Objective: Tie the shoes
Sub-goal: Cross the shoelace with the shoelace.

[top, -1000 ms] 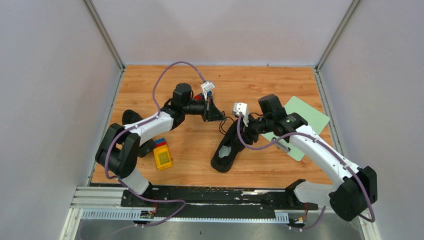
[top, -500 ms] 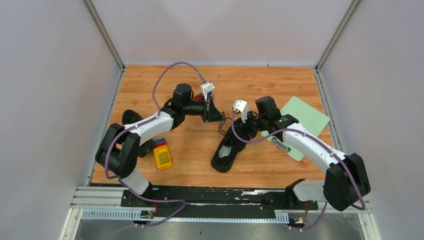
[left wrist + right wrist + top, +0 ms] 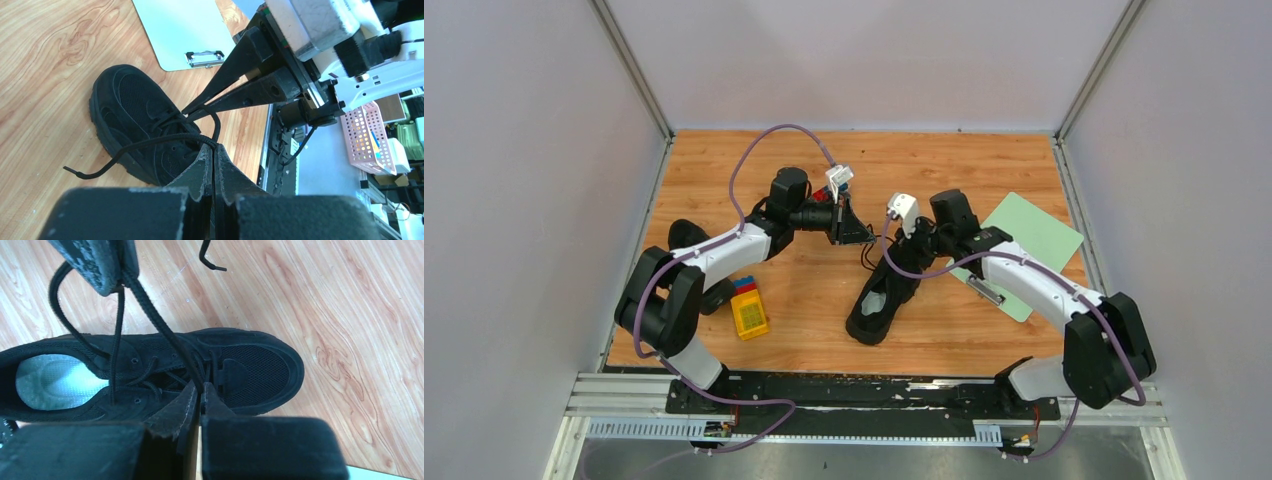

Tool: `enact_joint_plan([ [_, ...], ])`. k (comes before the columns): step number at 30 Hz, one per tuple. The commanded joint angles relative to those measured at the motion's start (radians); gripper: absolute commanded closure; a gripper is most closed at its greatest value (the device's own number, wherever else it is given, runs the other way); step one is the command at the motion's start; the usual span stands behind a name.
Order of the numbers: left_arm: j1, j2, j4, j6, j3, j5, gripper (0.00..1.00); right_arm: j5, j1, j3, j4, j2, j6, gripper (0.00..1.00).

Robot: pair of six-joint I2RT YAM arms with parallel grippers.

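Top external view has a shoe (image 3: 879,295) lying mid-counter (image 3: 984,160), heel toward the near edge, toe under the right gripper (image 3: 200,387). That gripper is pinched closed on the lace (image 3: 150,145), close above the shoe. Left gripper (image 3: 213,151), beside the toe on its left, is clamped on the same lace, holding it off the shoe.

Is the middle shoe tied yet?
Untied: the shoe shows no bow; its lace is pinched by left end effector and right end effector.
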Motion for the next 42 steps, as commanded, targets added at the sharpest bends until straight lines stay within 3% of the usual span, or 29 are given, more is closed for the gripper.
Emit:
enact_joint_plan([
  [1,0.005,-0.028,0.008,0.031,0.02,0.0,1.0,-0.056,-0.003,0.088,-0.034,-0.076,-0.015,1.0],
  [6,0.004,-0.019,0.013,0.035,0.016,-0.003,1.0,-0.365,-0.001,0.191,-0.189,-0.162,-0.015,1.0],
  [12,0.004,-0.019,0.007,0.05,0.017,-0.005,1.0,-0.48,0.013,0.207,-0.199,-0.145,0.106,1.0],
  [17,0.004,-0.024,-0.006,0.064,0.011,-0.009,1.0,-0.471,0.053,0.225,-0.171,-0.108,0.066,1.0],
  [31,0.004,0.015,-0.003,0.05,0.032,0.006,1.0,-0.321,0.219,0.337,-0.243,-0.069,-0.357,1.0],
  [42,0.004,0.016,-0.001,0.045,0.032,0.006,1.0,-0.224,0.276,0.284,-0.262,-0.12,-0.518,1.0],
])
